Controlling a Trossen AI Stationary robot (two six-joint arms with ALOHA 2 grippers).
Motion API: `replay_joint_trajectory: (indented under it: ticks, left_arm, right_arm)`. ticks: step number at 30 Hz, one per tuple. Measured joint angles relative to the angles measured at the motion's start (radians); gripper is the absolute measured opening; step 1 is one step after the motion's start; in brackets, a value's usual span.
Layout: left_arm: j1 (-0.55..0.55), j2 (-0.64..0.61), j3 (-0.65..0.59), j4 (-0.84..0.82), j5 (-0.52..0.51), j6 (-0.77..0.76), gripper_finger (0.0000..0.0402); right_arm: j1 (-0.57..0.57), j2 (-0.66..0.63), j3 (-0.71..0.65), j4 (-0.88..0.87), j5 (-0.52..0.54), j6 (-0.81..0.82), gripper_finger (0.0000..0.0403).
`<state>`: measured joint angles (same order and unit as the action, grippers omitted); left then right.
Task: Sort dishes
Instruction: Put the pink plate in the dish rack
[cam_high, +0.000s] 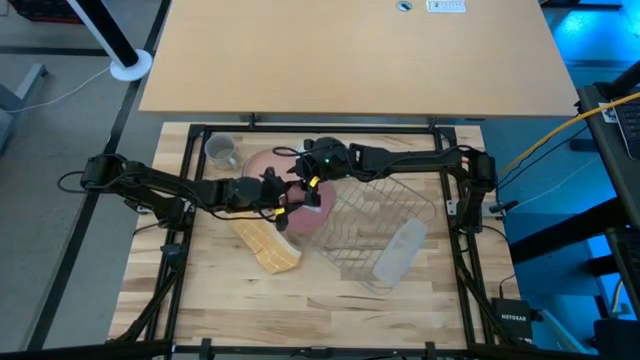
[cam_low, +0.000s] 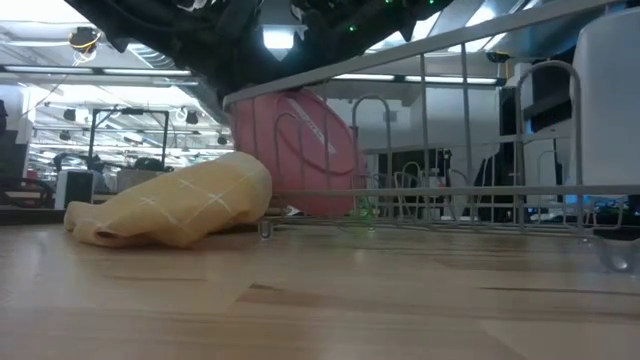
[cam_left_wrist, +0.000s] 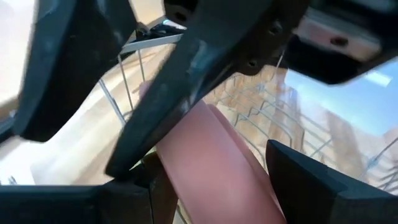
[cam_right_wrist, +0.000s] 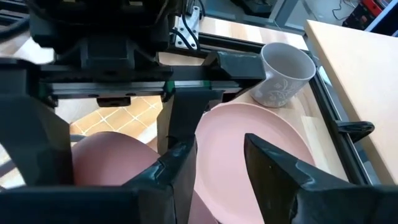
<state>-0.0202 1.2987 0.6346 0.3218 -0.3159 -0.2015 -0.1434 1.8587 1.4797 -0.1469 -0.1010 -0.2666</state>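
Right now both arms meet at mid-frame of the high view, at the left end of the wire dish rack (cam_high: 375, 225).

Left gripper (cam_left_wrist: 211, 186) is clamped on the rim of a pink dish, the pink bowl (cam_left_wrist: 217, 180), fingers straddling it. Low view shows that bowl (cam_low: 295, 150) standing on edge just inside the rack's end wall, beside the yellow checked cloth (cam_low: 175, 205).

Right gripper (cam_right_wrist: 217, 165) hangs over the pink plate (cam_right_wrist: 249, 143) with fingers spread and nothing between them that I can see. Plate lies flat on the table next to the small grey mug (cam_right_wrist: 283, 74), upper left of mid-frame in the high view.

Judgement: step in hand is seating the bowl in a rack slot. Keep it upright, lower until the rim drops between two wires, then release. Let go early and it likely tips against the cloth. Keep the right arm clear until the left backs out.

View differences:
- Low view alone shows the bowl's tilt against the wires.
- Right wrist alone shows plate and mug clearly.
- High view hides part of the bowl under the arms, but shows the clear oblong tray (cam_high: 400, 250) lying in the rack, right of centre.
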Motion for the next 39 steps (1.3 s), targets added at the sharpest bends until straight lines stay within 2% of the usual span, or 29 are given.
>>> replay_joint_trajectory:
  ticks: [7,29,33,39]
  left_arm:
    - [-0.007,0.000,0.001,-0.019,-0.004,-0.098,0.0212]
    - [-0.008,-0.001,0.003,-0.070,0.006,-0.106,0.0212]
    - [-0.004,-0.001,0.003,-0.068,0.005,-0.066,0.0212]
    - [0.002,0.000,0.000,-0.008,-0.079,-0.077,0.0219]
  right_arm:
    - [0.001,0.003,-0.002,0.017,0.005,0.000,0.0143]
    - [0.000,0.004,-0.004,0.023,0.012,0.003,0.0143]
    - [0.000,0.004,-0.003,0.023,0.013,0.003,0.0143]
    - [-0.002,0.003,-0.001,0.033,0.022,0.003,0.0143]
